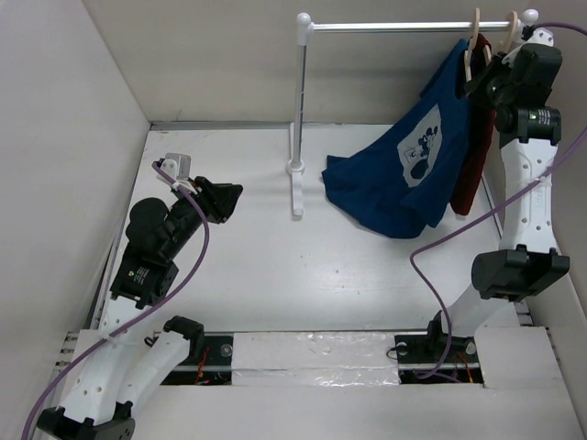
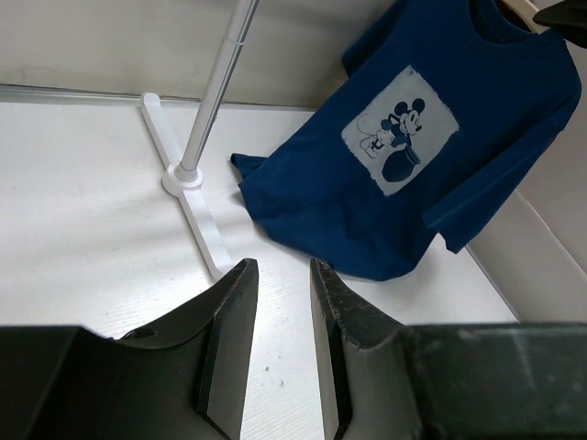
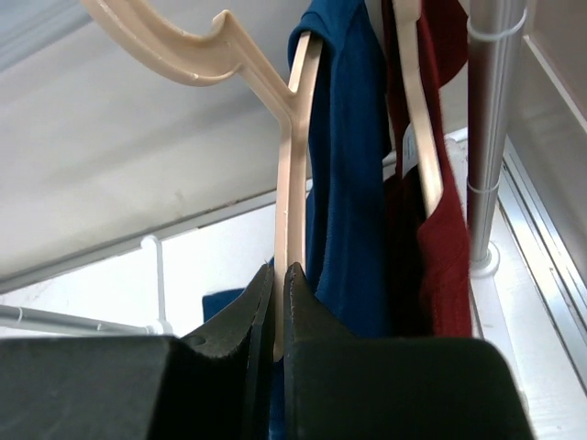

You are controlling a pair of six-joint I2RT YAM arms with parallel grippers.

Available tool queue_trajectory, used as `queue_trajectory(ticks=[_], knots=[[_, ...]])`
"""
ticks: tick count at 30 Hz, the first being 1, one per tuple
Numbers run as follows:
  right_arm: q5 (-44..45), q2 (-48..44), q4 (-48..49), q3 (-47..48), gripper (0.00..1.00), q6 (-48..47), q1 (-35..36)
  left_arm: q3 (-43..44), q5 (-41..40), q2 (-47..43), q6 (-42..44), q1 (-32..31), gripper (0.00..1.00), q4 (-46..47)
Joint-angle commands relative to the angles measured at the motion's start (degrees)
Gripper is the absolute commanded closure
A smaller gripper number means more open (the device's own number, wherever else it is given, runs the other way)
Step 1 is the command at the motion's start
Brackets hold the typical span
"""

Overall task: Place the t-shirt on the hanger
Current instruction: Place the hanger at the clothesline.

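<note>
Royal blue short-sleeved t-shirt with white cartoon mouse print (image 1: 404, 174): the collar end is hanging high at the right end of the white-and-silver clothes rail (image 1: 404, 27). The hem is trailing down and hanging smooth above the white table (image 1: 275, 266).

The blue cloth is lying against one side of the pale beige curved plastic hanger (image 3: 292, 183). Judgement: one shoulder looks threaded and the other does not, so the task is partly done.

The right end effector (image 3: 279, 275) is pinching the hanger's thin edge, jaws pressed onto it, probably to hang the hanger with the t-shirt on the rail. The hook is seated on the rail.

Just beside the t-shirt, on the far side from the left arm, a dark red shirt (image 1: 472, 174) is hanging on a second pale hanger (image 3: 417, 110).

The left end effector (image 2: 282, 270) is hovering high over the table at the left, jaws partly spread with nothing between them. It is well apart from the t-shirt and pointing toward it. Judgement: it is positioned to reach in for the loose cloth.
</note>
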Motion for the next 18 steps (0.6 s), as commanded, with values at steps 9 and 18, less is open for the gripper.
queue_trajectory(ticks=[9, 18], knots=[[-6.5, -4.1, 14.4, -8.5, 0.83, 3.2, -4.1, -0.6, -0.6, -0.4, 0.8, -0.2, 0.65, 1.8], [-5.4, -15.9, 18.0, -13.2, 0.00, 3.7, -4.1, -0.2, -1.0, -0.4, 0.8, 1.0, 0.37, 1.3]])
